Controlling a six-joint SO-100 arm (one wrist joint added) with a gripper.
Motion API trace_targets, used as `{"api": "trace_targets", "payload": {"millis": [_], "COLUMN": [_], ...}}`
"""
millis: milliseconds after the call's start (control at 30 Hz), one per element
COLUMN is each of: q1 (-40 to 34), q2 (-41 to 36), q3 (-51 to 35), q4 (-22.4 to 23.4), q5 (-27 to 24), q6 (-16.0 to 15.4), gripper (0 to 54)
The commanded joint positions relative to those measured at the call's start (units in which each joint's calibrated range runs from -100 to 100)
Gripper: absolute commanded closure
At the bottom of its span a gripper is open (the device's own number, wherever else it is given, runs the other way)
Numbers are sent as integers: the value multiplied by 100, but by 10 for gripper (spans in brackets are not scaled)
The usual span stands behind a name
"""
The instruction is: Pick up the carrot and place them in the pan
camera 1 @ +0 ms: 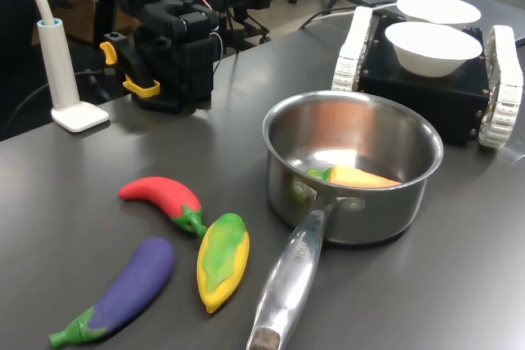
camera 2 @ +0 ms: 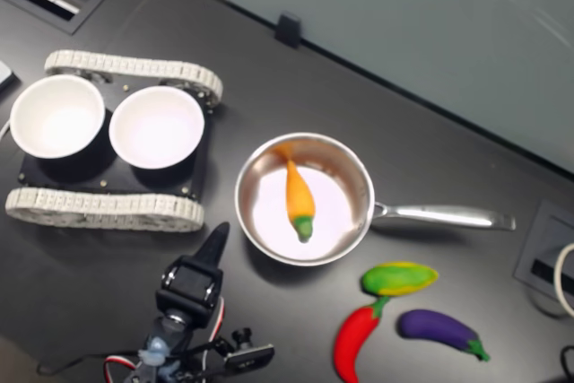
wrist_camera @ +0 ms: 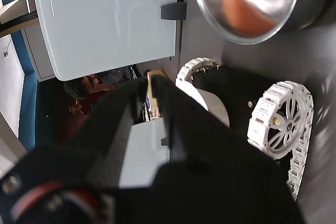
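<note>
Carrot (camera 2: 299, 195) lies inside the pan (camera 2: 260, 173), centre of the second exterior view, green stub toward the bottom of the frame; pan sits on the dark surface (camera 2: 448, 145) w/ handle out to the frame's right. Hand (camera 2: 214, 246) at lower left of that frame, well above the pan rim, fingers pressed together & holding nothing.

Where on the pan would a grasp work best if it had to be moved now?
Take the pan by its long steel handle, near mid-length, coming down from above. In the second exterior view the handle juts out flat over bare table, away from the carrot inside and just clear of the corn cob. The round wall looks too wide for the pincer.
</note>
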Motion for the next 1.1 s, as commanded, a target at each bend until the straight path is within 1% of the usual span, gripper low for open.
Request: {"api": "trace_targets", "payload": {"millis": [0, 267, 433, 667, 800, 900, 967, 1067], "q1": [-173, -253, -253, -184, -92, -92, -138, -138], "q2": [-124, -504, -521, -521, -521, -521, -521, -521], "q3": [-381, 109, 455, 1245, 1881, 2426, 2654, 2899], "q4": [250, 489, 651, 737, 668, 464, 361, 327], "q5": [-15, 63, 88, 181, 234, 200, 171, 142], "q6": [-120, -137, -154, -154, -146, -146, -154, -154], "gripper": [535, 535, 535, 535, 535, 535, 535, 535]}}
